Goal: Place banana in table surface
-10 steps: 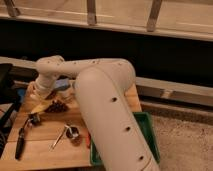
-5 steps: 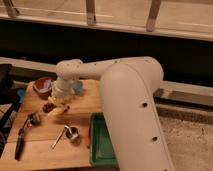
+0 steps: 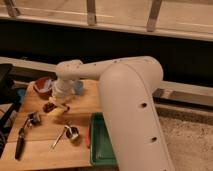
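A pale yellow banana (image 3: 56, 113) hangs just over the table surface (image 3: 45, 150), a light wooden plank top. My gripper (image 3: 60, 105) sits at the end of the white arm, right above the fruit and shut on it. The wrist hides most of the fingers. A cluster of dark red grapes (image 3: 48, 106) lies immediately left of the banana.
A reddish bowl (image 3: 43, 85) and a blue object (image 3: 78, 88) stand at the back of the table. Metal utensils (image 3: 34, 119) (image 3: 71, 133) and a black-handled tool (image 3: 20, 144) lie in front. A green tray (image 3: 102, 147) sits at the right, partly behind my big white arm (image 3: 130, 115).
The arm has swung across the table from the left end toward the middle, carrying the banana with it, and now sits slightly lower and nearer the grapes.
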### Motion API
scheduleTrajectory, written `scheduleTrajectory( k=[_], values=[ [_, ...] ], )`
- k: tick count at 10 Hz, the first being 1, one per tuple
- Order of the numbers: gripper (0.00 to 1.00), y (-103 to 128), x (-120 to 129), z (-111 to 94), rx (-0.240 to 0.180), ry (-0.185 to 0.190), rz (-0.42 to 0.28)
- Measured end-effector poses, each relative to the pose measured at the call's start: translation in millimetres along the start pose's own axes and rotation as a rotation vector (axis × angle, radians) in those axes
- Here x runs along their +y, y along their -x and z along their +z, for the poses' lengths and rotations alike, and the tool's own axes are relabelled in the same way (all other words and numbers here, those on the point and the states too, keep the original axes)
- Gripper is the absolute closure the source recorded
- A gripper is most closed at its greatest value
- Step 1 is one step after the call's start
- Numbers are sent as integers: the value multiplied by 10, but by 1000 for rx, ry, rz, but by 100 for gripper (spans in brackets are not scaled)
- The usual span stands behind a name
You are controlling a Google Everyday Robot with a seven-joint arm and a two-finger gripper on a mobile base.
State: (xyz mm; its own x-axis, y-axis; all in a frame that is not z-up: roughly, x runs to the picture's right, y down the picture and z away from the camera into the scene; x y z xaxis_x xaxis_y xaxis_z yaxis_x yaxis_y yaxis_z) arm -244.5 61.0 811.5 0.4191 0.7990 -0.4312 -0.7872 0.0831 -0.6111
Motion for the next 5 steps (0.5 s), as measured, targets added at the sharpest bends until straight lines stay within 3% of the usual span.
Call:
scheduleTrajectory(
  k=[5],
  values=[
    [100, -200, -1011, -499, -42, -103, 207]
  ],
)
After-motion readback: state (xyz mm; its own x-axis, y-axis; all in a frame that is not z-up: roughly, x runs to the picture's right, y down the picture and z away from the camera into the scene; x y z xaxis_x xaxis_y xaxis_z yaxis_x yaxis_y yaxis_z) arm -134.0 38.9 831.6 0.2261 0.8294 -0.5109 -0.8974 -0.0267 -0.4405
